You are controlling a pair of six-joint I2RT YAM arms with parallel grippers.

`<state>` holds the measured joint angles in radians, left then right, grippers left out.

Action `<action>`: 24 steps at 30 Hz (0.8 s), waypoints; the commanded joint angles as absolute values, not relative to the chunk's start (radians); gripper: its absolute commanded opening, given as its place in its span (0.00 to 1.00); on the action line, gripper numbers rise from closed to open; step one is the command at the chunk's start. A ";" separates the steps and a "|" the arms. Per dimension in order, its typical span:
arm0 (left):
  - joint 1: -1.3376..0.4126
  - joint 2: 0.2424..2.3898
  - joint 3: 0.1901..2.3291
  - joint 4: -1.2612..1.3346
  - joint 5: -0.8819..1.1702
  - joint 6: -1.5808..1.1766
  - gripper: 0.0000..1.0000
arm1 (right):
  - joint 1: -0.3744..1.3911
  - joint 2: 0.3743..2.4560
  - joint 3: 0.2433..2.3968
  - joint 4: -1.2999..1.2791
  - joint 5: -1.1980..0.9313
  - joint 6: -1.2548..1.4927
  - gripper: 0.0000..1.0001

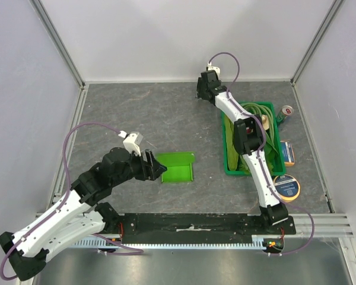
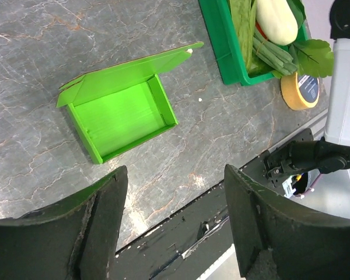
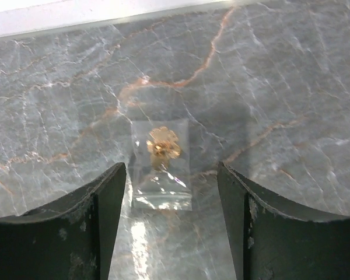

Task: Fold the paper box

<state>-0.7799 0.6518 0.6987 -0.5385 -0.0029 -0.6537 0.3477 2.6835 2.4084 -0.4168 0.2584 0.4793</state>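
1. The paper box (image 1: 177, 167) is sitting on the table (image 1: 136, 113), a bit left of the middle. It's an open tray with the side walls standing up. The lid flap isn't shut; it sticks up at a tilt along one long edge.
2. The left gripper (image 1: 154, 166) is just to the left of the box. In the left wrist view its fingers (image 2: 105, 221) are spread wide apart with nothing between them. The box (image 2: 122, 116) lies out ahead of them, not touched.
3. The right gripper (image 1: 203, 88) is way off at the far side of the table, well apart from the box.
4. The right wrist view shows the jaws apart there too. A small clear plastic bag (image 3: 161, 166) with something gold inside lies flat on the table between the fingers (image 3: 105, 221). They aren't pinching it.
5. The dark green crate (image 1: 228, 169) of veggies sits on the right. A roll of tape (image 1: 286, 187) lies just near-right of it.
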 commanded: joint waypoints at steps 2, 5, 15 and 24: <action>-0.772 0.663 0.721 -0.488 0.041 -0.630 0.72 | 0.394 2.786 2.551 -0.451 0.308 0.456 0.70; -0.772 0.660 0.722 -0.489 0.040 -0.632 0.72 | 0.410 2.806 2.553 -0.486 0.351 0.459 0.66; -0.772 0.661 0.726 -0.494 0.048 -0.632 0.72 | 0.413 2.798 2.540 -0.588 0.446 0.431 0.17; -0.772 0.634 0.707 -0.502 0.031 -0.647 0.71 | 0.416 2.550 2.375 -0.477 0.361 0.365 0.00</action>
